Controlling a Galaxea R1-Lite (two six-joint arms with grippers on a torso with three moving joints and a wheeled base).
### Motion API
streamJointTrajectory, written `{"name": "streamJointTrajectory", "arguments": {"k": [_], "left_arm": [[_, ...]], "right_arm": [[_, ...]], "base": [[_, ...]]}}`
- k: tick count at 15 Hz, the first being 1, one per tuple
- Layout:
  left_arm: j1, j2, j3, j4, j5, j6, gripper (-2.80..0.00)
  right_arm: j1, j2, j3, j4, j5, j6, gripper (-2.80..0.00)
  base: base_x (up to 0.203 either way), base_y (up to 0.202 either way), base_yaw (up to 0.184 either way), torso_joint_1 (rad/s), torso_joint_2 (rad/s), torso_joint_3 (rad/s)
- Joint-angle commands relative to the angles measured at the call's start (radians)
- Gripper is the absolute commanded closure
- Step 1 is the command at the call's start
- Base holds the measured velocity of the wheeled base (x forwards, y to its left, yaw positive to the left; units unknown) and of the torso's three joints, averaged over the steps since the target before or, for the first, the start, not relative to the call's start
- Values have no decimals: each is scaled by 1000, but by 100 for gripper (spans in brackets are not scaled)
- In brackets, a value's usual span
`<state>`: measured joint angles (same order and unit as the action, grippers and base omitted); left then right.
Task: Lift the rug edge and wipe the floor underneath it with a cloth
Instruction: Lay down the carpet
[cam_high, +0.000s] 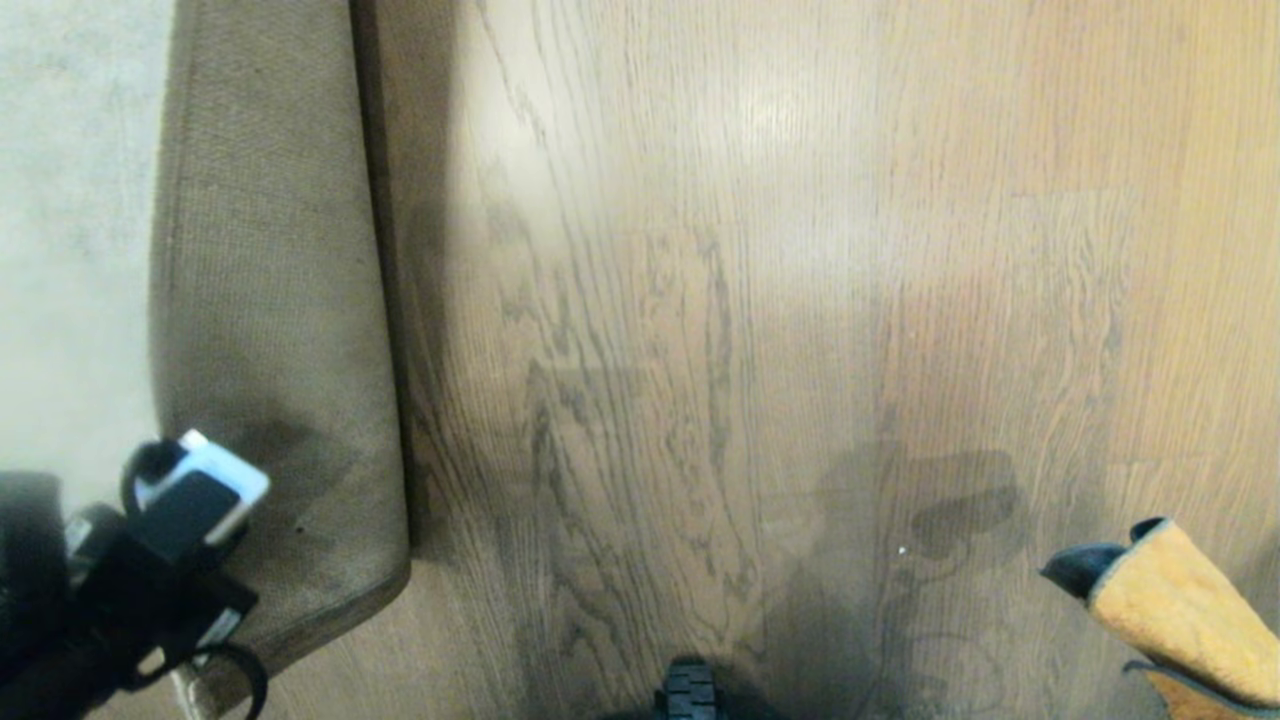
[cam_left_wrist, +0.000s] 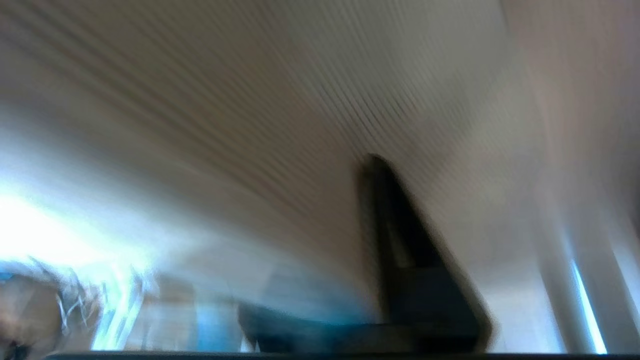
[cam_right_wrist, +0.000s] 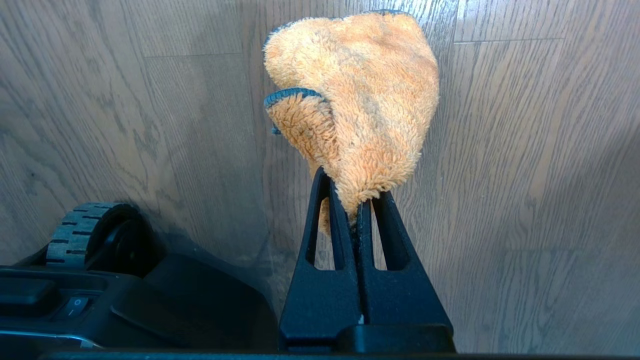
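The pale grey rug (cam_high: 60, 200) lies at the left with its rug edge (cam_high: 275, 300) folded back, tan woven backing up. Bare floor (cam_high: 750, 300) of brown wood planks stretches to the right of the fold. My left gripper (cam_left_wrist: 350, 215) is at the fold's near corner, under the left arm (cam_high: 150, 540); in the left wrist view the backing (cam_left_wrist: 250, 100) fills the frame close up and blurred. My right gripper (cam_right_wrist: 357, 200) is shut on the orange fluffy cloth (cam_right_wrist: 360, 100), which it holds above the floor (cam_right_wrist: 525, 175) at the near right (cam_high: 1180, 610).
The robot's black base and a wheel (cam_right_wrist: 80, 235) sit just beside the right gripper, and that wheel (cam_high: 690, 690) also shows at the near middle. Dark shadows fall on the planks before the base.
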<state>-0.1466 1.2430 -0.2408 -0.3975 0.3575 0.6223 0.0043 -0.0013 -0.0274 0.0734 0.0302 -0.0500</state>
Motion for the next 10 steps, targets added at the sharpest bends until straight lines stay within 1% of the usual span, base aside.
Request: {"name": "streamJointTrajectory", "arguments": {"k": [1,2,5,8,10], "left_arm": [[-2,-3,-15,-50,0,5,-280],[-8,-5,-15,-51,-2,3,-280],[-29,-15,-15,-52,-6,-33,-280],[-47,-19,-15,-52,-6,-71,-280],[-71,-19,-21,-53,-6,-107,-280]], "right_arm": [[0,1,0,0,0,-1,0],[0,1,0,0,0,-1,0],[0,1,0,0,0,-1,0],[0,1,0,0,0,-1,0],[0,1,0,0,0,-1,0]], "base": [[0,0,0,0,0,0],[0,0,0,0,0,0],[0,0,0,0,0,0],[0,0,0,0,0,0],[0,0,0,0,0,0]]}}
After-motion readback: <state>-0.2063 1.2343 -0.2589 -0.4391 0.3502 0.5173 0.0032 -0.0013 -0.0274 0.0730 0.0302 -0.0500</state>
